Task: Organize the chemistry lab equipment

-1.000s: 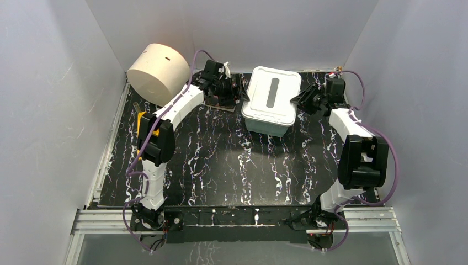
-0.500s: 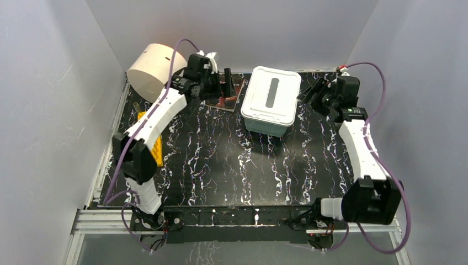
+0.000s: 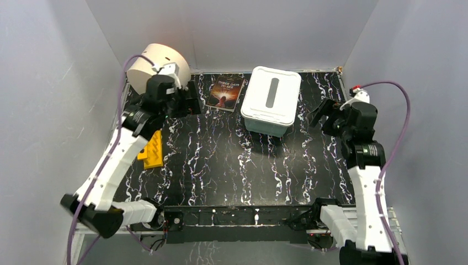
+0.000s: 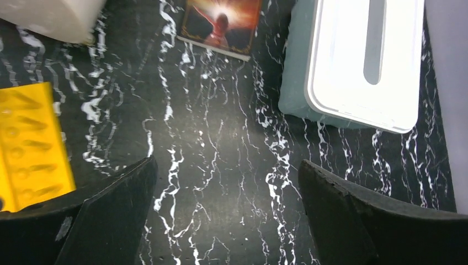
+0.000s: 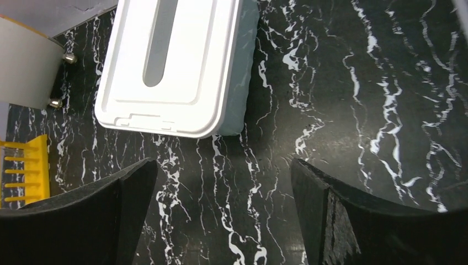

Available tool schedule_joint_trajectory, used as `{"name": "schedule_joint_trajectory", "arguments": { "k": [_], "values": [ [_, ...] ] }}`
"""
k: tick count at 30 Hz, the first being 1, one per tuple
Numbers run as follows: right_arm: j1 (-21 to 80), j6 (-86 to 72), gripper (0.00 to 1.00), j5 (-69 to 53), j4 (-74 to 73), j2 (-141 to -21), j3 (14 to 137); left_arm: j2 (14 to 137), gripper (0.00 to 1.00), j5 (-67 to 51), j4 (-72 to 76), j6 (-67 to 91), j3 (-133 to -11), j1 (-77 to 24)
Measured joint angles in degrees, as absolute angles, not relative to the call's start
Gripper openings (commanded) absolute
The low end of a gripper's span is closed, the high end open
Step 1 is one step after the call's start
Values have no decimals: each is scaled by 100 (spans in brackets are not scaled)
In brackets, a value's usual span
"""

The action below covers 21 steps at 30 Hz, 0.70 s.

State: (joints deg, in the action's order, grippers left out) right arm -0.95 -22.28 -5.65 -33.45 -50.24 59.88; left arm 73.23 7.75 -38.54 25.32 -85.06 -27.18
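None of the small loose lab items (tube, tongs, brush, beaker, dish, packet, tubing) shows in any view. A grey bin with a closed white lid (image 3: 271, 99) stands at the back centre; it also shows in the left wrist view (image 4: 364, 55) and the right wrist view (image 5: 171, 66). My left gripper (image 3: 187, 103) hovers at the back left, open and empty (image 4: 226, 165) over bare tabletop. My right gripper (image 3: 323, 113) hovers to the right of the bin, open and empty (image 5: 223, 165).
A dark-covered book (image 3: 225, 91) lies left of the bin. A big cream cylinder (image 3: 157, 70) lies in the back left corner. A yellow pegged rack (image 3: 153, 149) lies by the left edge, under the left arm. Grey walls enclose the table.
Both arms have drawn back from the far side. The left gripper moved left off the book, which now lies uncovered. The right gripper moved right and nearer, away from the bin.
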Motion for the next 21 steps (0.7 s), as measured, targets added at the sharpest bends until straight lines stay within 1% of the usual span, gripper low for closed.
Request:
{"name": "schedule_joint_trajectory", "arguments": {
  "k": [4,10,14,21],
  "values": [
    [-95,-2060,99,-285,-3817,-4318,6163,6464,98,1162,-3955,2532,-8331,-2718],
    [-95,-1946,99,-10,-4259,-3813,6560,5502,98,1498,-4248,2558,-8318,-2720],
    [-95,-1922,99,89,-4609,-3535,6742,5190,98,1723,-4698,2626,-8348,-2718],
    [-95,-1929,99,91,-4950,-3400,6912,5052,98,1811,-5284,2755,-8407,-2718]
  ]
}}
